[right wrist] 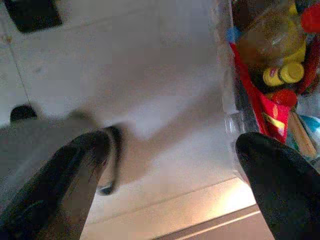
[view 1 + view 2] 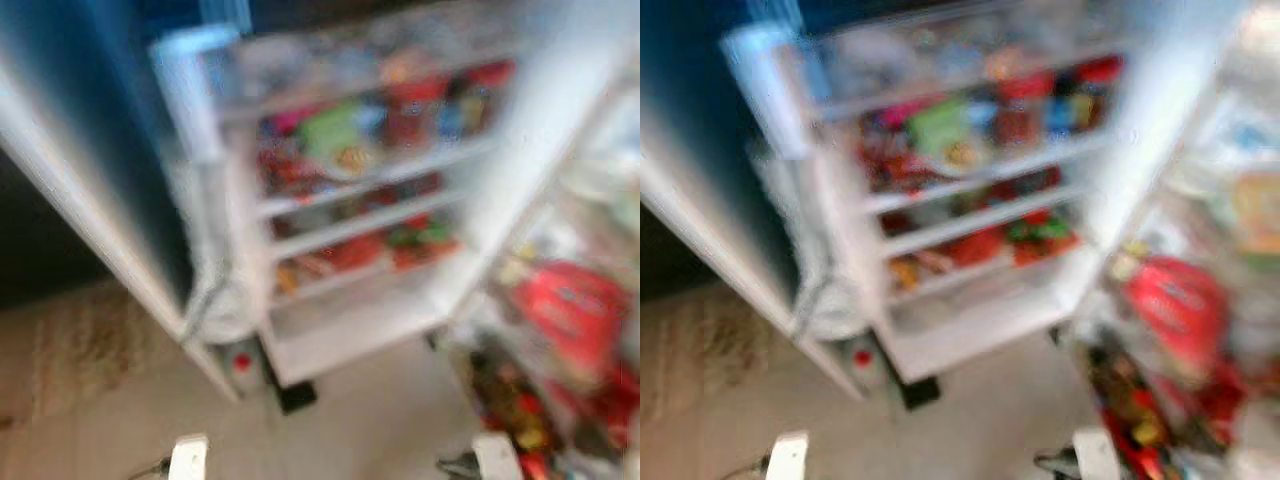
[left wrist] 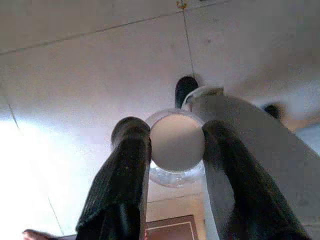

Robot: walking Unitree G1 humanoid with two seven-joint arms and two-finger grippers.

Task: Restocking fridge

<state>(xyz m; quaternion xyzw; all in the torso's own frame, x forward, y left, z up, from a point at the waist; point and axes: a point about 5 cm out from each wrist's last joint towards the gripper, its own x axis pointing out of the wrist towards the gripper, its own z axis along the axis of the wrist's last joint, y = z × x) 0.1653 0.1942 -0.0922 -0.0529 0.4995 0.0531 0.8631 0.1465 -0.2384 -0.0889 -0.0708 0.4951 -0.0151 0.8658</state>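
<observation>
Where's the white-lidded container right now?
The container is clamped in the left end effector, held low over the tiled floor.

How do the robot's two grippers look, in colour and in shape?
Each gripper has two long black fingers, thick and rounded at the tips. The left gripper has fingers with a finely ribbed surface. The right gripper has smooth, slightly glossy fingers. Pale silver-white body parts lie behind both.

Both arms hang low, pointing down. Left hand (image 3: 172,150): black fingers (image 3: 125,170) closed against a round pale cup (image 3: 176,141). Right hand (image 1: 172,170): fingers spread wide, nothing between.
</observation>
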